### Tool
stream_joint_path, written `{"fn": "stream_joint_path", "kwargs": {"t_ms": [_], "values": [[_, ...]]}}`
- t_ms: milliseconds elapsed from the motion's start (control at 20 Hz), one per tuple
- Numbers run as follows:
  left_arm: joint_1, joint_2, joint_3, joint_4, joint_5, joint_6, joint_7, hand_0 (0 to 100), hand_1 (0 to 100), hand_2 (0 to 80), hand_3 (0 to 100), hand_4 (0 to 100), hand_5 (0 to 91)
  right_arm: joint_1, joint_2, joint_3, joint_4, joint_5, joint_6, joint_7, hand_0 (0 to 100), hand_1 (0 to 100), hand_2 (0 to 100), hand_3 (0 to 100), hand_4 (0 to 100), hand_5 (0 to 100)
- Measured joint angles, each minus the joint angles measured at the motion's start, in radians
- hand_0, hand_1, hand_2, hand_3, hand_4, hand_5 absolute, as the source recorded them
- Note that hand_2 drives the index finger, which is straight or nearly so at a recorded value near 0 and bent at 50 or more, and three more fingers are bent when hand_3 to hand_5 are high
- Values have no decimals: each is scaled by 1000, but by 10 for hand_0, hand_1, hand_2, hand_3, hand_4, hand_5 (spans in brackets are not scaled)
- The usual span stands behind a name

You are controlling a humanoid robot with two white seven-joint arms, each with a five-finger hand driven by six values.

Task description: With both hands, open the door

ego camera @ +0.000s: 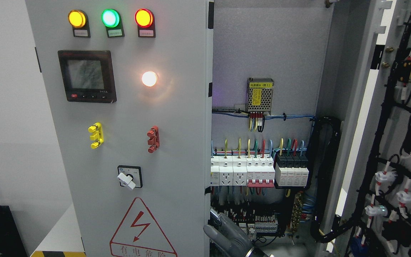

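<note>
Grey robot hand [227, 237] at the partly open left door's [134, 128] free edge.
Its fingers curl loosely against that edge, gripping nothing clearly; it belongs to the right arm. Right of that door, the breakers [243, 173] stand exposed, with the right door [398, 142] swung wide.

Cabinet opening [266, 53] — breakers [259, 173] obstructing below

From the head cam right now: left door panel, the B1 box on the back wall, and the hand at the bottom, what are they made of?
Left door panel: looks like painted sheet metal, with a flat, matte light-grey coat.
B1 box: likely bare metal, with a perforated silvery casing.
Right hand: grey, smooth and slightly glossy, so plastic or rubbery covering; can't tell which.
</note>
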Motion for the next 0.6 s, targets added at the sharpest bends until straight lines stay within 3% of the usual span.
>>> {"fn": "stream_joint_path", "kwargs": {"t_ms": [601], "values": [[0,0,0,0,0,0,0,120,389,0,0,0,0,18,0,54,-61,-12,0,5,120,389,0,0,0,0]]}}
